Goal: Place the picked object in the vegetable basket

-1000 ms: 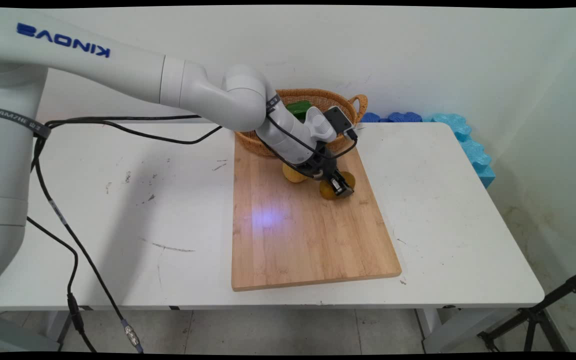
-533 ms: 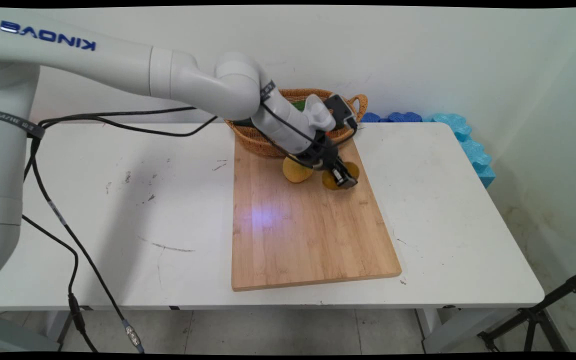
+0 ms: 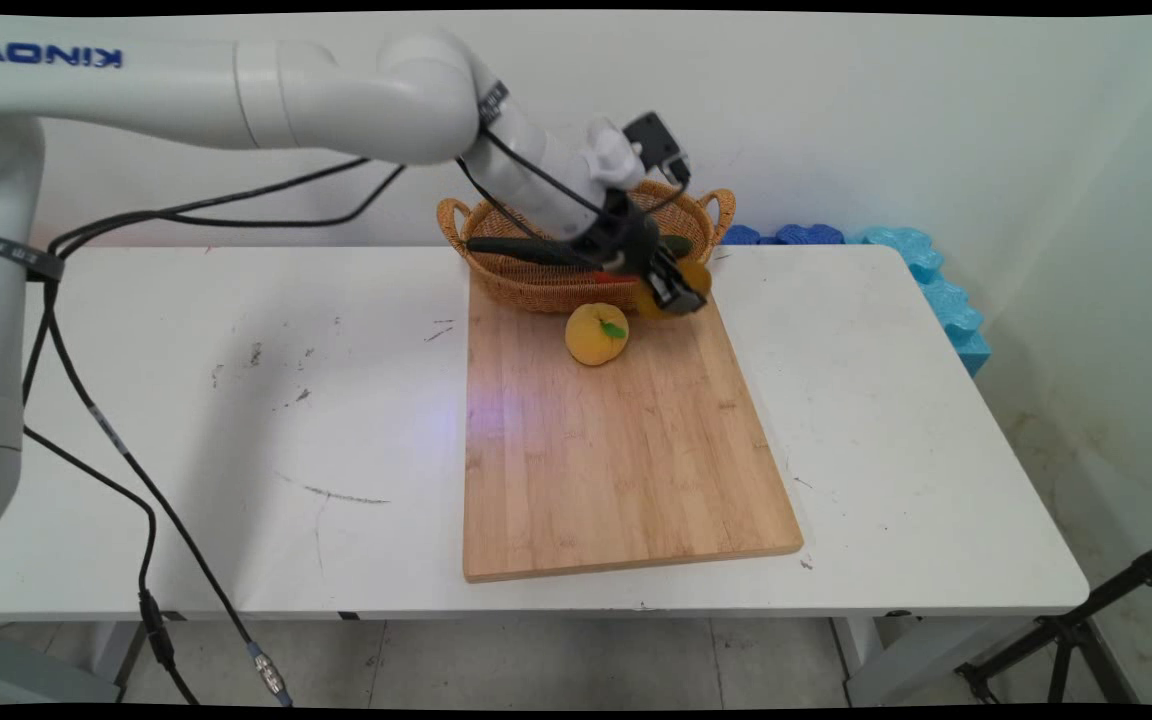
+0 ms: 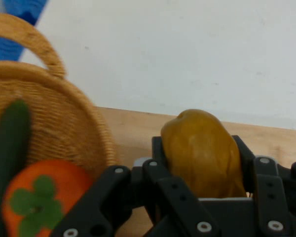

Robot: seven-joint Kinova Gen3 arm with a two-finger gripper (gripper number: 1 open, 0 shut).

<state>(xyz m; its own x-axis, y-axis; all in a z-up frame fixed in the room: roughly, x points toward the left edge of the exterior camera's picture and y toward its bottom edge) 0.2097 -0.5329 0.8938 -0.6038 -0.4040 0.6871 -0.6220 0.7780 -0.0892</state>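
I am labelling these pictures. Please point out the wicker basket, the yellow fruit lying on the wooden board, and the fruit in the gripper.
wicker basket [image 3: 536,285]: main view, front wall.
yellow fruit [image 3: 591,337]: main view, its middle.
held fruit [image 4: 202,153]: hand view, its front face.

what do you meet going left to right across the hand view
cucumber → orange fruit with green leaf top, both in the basket → yellow-brown fruit clamped in the gripper
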